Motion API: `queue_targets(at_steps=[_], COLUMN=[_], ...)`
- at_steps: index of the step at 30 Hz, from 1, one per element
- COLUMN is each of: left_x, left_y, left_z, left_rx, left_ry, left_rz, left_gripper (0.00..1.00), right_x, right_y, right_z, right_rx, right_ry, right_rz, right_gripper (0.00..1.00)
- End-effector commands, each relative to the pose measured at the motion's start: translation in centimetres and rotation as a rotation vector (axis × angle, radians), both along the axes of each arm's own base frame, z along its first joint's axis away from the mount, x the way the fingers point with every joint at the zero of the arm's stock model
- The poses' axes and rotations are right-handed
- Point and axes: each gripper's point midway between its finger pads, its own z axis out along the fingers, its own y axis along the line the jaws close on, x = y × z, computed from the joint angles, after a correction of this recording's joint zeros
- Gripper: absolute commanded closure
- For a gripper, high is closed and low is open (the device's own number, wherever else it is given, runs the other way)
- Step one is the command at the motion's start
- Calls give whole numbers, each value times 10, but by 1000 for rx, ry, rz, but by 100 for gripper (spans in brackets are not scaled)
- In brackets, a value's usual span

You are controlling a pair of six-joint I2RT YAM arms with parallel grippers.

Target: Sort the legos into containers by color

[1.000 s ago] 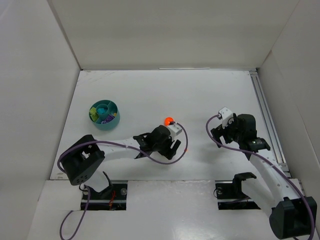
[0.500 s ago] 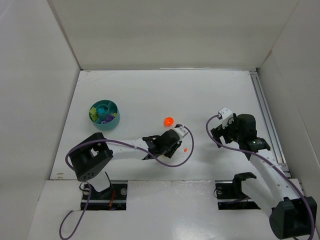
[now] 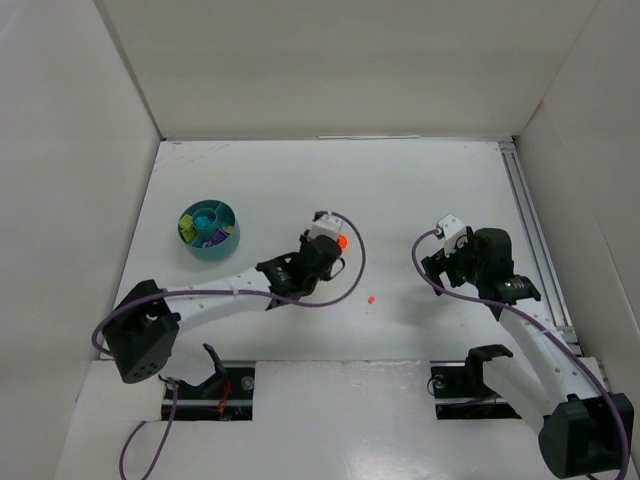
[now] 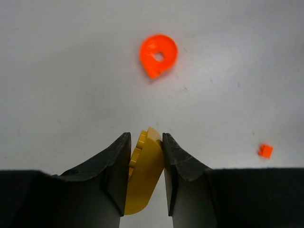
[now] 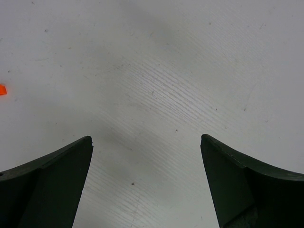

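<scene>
Clamping a yellow plastic lego piece (image 4: 144, 176), the left pincer (image 4: 145, 142) has a round orange plastic ring (image 4: 158, 54) ahead, open white surface (image 4: 61, 71) around. The right pincer (image 5: 147, 142) gapes apart; the round teal dish (image 3: 222, 248) sits well left of both.

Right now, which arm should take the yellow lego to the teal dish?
The left one. The left gripper is shut on the yellow lego, and the teal dish sits over on its side. The right gripper is open, empty and farther from the dish.
</scene>
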Motion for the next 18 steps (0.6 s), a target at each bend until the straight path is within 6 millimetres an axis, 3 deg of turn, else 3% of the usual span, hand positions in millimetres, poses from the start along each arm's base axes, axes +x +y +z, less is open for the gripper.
queue_targets(at_steps=[1, 5, 11, 18], left_x=[50, 84, 115, 134], left_y=[50, 116, 201, 254], left_z=[69, 112, 139, 115], left_rx=[-191, -355, -483, -432], left_ry=[-128, -241, -317, -307], left_rz=[351, 673, 992, 1214], left_gripper=[100, 97, 95, 92], right_x=[9, 12, 15, 18], right_y=[-2, -5, -9, -12], right_z=[8, 7, 5, 5], right_rx=[-6, -13, -29, -42], right_ry=[-51, -40, -22, -26], right_rz=[-7, -30, -47, -64], right_gripper=[0, 0, 0, 0])
